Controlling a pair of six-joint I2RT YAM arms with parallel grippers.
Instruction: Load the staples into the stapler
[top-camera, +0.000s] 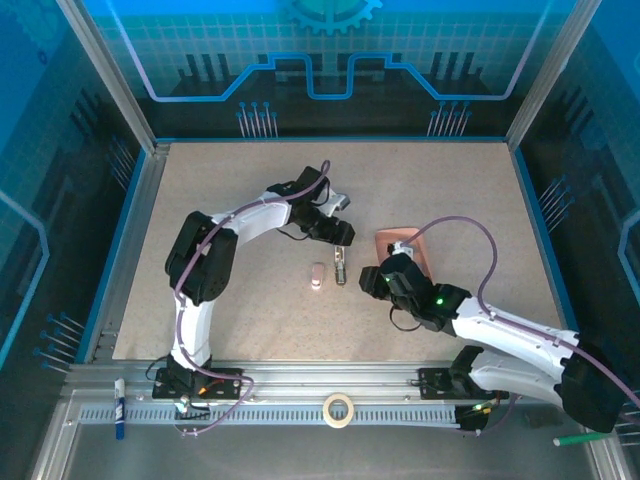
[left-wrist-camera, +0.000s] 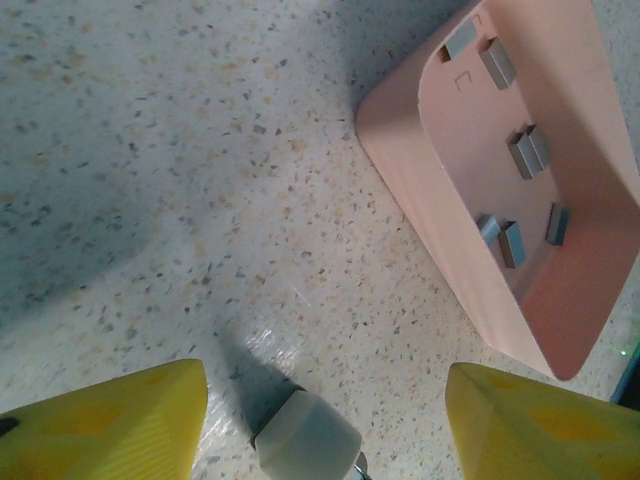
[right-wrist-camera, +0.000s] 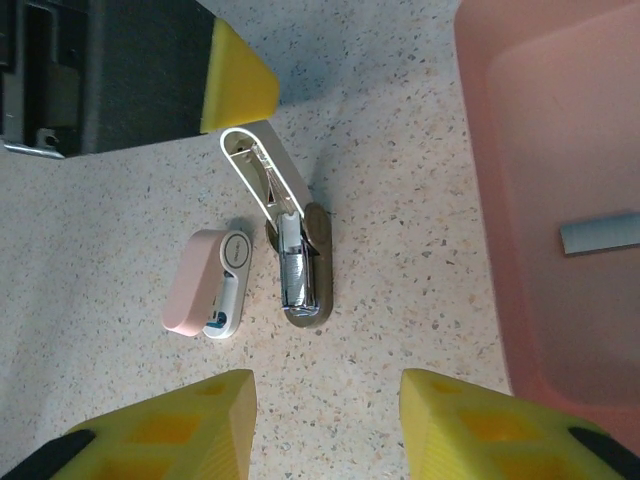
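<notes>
The open taupe stapler (right-wrist-camera: 300, 270) lies on the table with its white lid (right-wrist-camera: 262, 168) swung up and its metal channel bare. My left gripper (top-camera: 343, 238) hovers open just beyond it, and the lid's tip (left-wrist-camera: 305, 440) shows between its yellow fingers (left-wrist-camera: 110, 425). Several grey staples (left-wrist-camera: 522, 152) lie in the salmon-pink tray (left-wrist-camera: 420, 200), to the right of the stapler. One strip of staples (right-wrist-camera: 598, 235) shows in the right wrist view. My right gripper (right-wrist-camera: 328, 390) is open and holds nothing, just short of the stapler's near end.
A closed pink mini stapler (right-wrist-camera: 205, 285) lies right beside the open one, on its left. The pink tray (top-camera: 405, 248) sits close to my right gripper (top-camera: 372, 280). A tape roll (top-camera: 338, 408) rests on the front rail.
</notes>
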